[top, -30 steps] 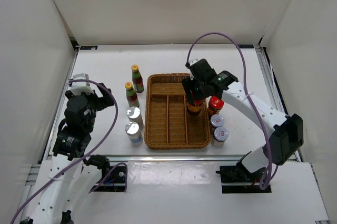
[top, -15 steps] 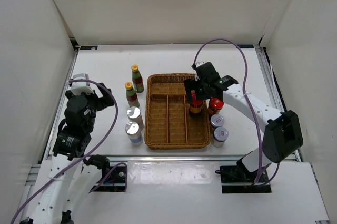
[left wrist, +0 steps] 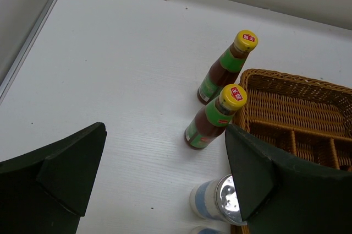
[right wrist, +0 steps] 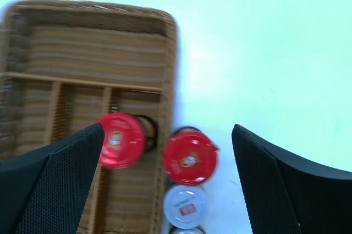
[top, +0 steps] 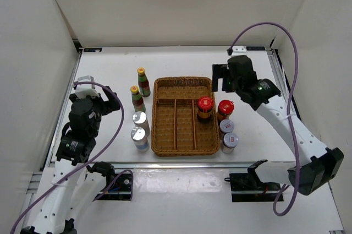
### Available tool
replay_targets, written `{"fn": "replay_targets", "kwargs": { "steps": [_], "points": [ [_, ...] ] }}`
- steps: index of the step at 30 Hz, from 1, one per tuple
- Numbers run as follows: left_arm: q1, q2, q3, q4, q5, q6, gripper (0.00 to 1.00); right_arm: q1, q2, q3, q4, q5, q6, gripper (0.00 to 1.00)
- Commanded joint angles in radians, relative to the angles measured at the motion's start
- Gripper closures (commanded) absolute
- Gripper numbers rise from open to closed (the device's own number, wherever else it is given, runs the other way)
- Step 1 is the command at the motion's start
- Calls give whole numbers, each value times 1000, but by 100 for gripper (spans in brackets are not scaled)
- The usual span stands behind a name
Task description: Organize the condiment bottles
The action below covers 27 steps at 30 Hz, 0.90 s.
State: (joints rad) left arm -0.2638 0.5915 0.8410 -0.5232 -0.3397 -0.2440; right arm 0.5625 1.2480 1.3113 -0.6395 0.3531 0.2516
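Note:
In the top view a red-lidded jar (top: 205,103) stands upright in the right compartment of the wicker tray (top: 181,80). A second red-lidded jar (top: 225,107) stands just outside the tray's right rim, with two silver-lidded jars (top: 226,126) (top: 230,141) in front of it. Left of the tray stand two yellow-capped bottles (top: 143,81) (top: 137,98) and two shakers (top: 140,119) (top: 139,135). My right gripper (top: 219,78) hangs open and empty above the tray's far right corner. My left gripper (top: 108,102) is open over bare table, left of the bottles.
The right wrist view looks down on both red lids (right wrist: 121,139) (right wrist: 190,157), a silver lid (right wrist: 186,206) and the tray rim (right wrist: 170,80). The left wrist view shows both bottles (left wrist: 227,67) (left wrist: 215,117), a shaker (left wrist: 220,201) and the tray corner (left wrist: 297,113).
My right gripper opened, let go of the red-lidded jar in the tray's right compartment, and rose away toward the far right. The left arm has not moved.

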Motion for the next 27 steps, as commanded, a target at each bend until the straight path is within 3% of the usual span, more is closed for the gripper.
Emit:
{"fn": "replay_targets", "kwargs": {
  "steps": [1,9,16,27],
  "points": [
    [-2,-1,-6,6,19,9,1,-47,51,-24,-98,73,49,0],
    [-2,-10,-6,6,19,9,1,-170,56,-222,0,-64,110,0],
    [-2,-10,-6,6,28,9,1,-188,100,-296,60,-146,110,0],
    [-2,-1,-6,6,28,9,1,-188,31,-317,81,-76,121,2]
  ]
}}
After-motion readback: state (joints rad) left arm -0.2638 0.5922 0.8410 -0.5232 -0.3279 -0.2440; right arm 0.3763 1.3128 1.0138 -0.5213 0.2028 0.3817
